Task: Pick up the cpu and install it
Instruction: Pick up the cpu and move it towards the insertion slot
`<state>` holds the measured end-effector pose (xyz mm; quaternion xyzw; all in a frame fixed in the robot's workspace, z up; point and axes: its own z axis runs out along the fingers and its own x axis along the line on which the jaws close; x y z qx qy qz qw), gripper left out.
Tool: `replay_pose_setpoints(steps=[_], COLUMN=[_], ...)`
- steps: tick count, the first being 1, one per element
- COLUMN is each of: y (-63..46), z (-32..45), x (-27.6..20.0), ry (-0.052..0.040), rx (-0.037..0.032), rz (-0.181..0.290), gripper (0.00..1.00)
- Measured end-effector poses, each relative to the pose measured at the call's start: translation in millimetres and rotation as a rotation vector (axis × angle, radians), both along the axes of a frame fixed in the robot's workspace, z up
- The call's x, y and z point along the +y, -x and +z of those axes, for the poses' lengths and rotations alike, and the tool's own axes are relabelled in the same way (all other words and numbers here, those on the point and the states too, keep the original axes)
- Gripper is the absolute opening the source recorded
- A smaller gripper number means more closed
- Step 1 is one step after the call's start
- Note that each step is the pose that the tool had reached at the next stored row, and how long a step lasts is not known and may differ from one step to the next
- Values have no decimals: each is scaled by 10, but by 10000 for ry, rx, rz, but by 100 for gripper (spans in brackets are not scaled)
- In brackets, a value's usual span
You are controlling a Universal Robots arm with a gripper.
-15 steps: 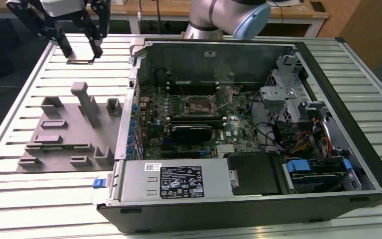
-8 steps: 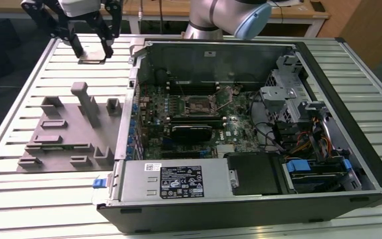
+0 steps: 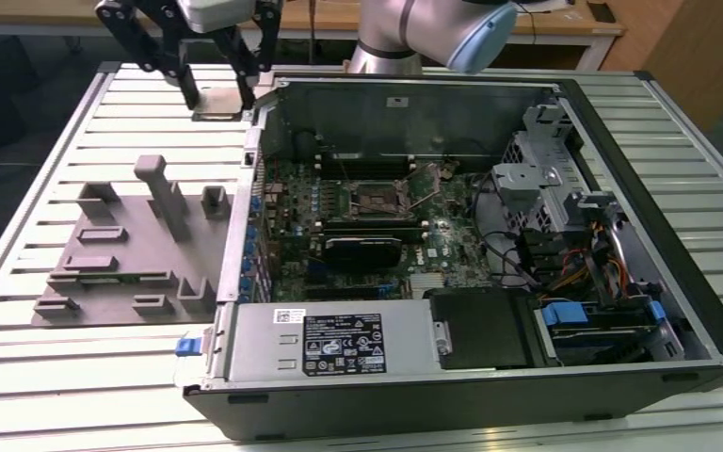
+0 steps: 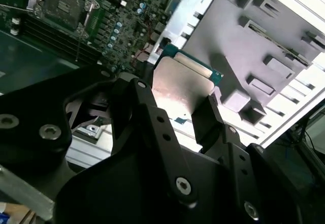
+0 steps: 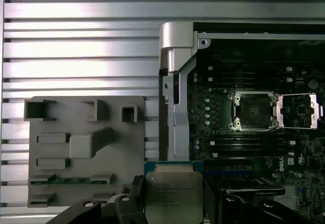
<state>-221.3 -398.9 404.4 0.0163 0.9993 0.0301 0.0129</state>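
The gripper (image 3: pixel 218 94) hangs outside the case (image 3: pixel 488 377), just off the case's far corner on the exterior view's left, above the slatted table (image 3: pixel 35 358). Its two black fingers (image 4: pixel 147 115) are pressed in on opposite edges of the cpu (image 3: pixel 221 105), pinching it between them. In both wrist views the cpu (image 4: pixel 183 79) (image 5: pixel 172 193) is a flat silver square with a thin green rim, held level and touching nothing but the fingers. It sits beside the case's outer side wall, not over the board. Inside the case, near the middle of the green board, the socket (image 3: pixel 380 198) (image 5: pixel 252 111) lies bare, and its metal frame (image 5: pixel 299 109) is swung open flat beside it. The cpu is well apart from the socket. A grey tray (image 3: pixel 123 254) (image 5: pixel 84 148) lies on the table outside the case, along the same side wall on the exterior view's left, with upright blocks and shallow pockets.
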Motion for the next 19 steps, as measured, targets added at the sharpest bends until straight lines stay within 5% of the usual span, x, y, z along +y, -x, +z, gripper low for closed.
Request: replay_pose_setpoints(steps=[19], y=[-566], z=[0], x=[0], ry=[0], rx=[4], rz=[-1], gripper=[55])
